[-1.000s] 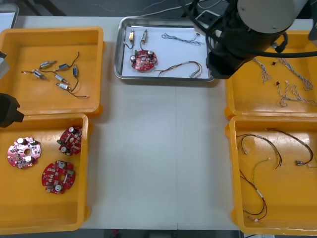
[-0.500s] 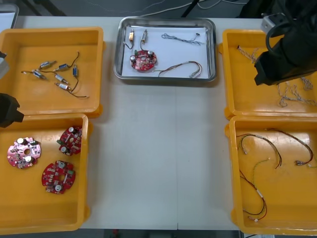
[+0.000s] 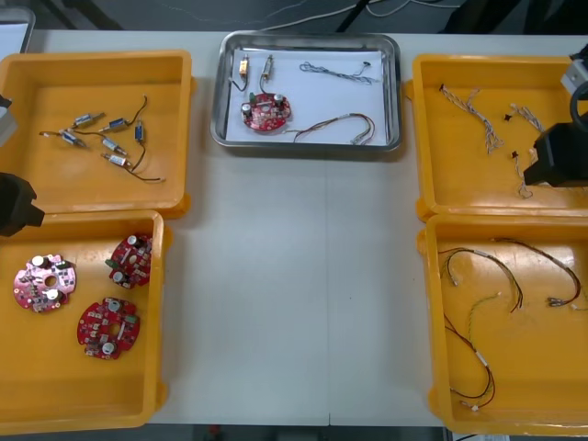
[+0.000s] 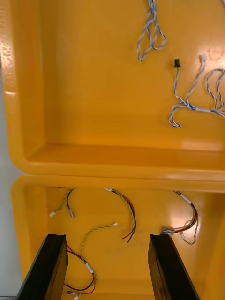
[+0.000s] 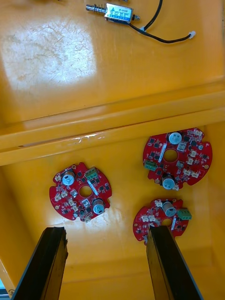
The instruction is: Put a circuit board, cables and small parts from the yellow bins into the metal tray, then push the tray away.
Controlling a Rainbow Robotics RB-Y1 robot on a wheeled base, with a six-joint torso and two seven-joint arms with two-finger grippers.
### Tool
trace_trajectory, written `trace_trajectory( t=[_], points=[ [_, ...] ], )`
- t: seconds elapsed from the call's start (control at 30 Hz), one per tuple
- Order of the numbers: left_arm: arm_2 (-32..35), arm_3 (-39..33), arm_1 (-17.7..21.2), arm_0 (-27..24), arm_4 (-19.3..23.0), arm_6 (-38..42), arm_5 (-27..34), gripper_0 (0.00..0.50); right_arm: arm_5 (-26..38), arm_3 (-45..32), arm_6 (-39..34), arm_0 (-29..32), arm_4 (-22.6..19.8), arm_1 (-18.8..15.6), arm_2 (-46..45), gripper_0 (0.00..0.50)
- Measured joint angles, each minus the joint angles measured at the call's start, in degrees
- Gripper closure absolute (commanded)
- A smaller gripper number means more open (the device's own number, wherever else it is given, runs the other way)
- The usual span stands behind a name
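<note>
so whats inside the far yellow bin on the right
In the far right bin, twisted blue and white cables lie loose. The right gripper, open, hangs over its outer side, hiding what lies beneath.

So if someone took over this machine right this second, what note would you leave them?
Right gripper: open, empty, above the two right yellow bins, fingers framing the loose red and yellow cables.
Left gripper: open, empty, over the near left bin with three spare circuit boards.
Metal tray, far middle of the table, holds: one round red circuit board, a twisted blue and white cable, a red and yellow cable, two small metal parts.
Done: loading, it seems.
Left: probably pushing the tray away.
</note>
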Motion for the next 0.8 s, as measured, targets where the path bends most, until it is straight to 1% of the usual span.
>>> trace_trajectory(
  t=[0.2, 0.4, 0.5, 0.67, 0.8],
  points=[
    [0.0, 0.0, 0.0, 0.0, 0.0, 0.0, 0.0, 0.0, 0.01, -3.22, -0.03, 8.88, -0.69, -0.02, -7.87, 0.0],
    [0.0, 0.0, 0.0, 0.0, 0.0, 0.0, 0.0, 0.0, 0.02, -3.46, -0.03, 14.41, -0.89, -0.02, -11.17, 0.0],
    [0.0, 0.0, 0.0, 0.0, 0.0, 0.0, 0.0, 0.0, 0.02, -3.46, -0.03, 15.74, -0.49, -0.02, -11.31, 0.0],
    [0.0, 0.0, 0.0, 0.0, 0.0, 0.0, 0.0, 0.0, 0.02, -3.45, -0.02, 16.23, 0.56, 0.07, -11.31, 0.0],
    [0.0, 0.0, 0.0, 0.0, 0.0, 0.0, 0.0, 0.0, 0.02, -3.27, 0.0, 16.23, 2.33, 0.86, -11.31, 0.0]
  ],
)
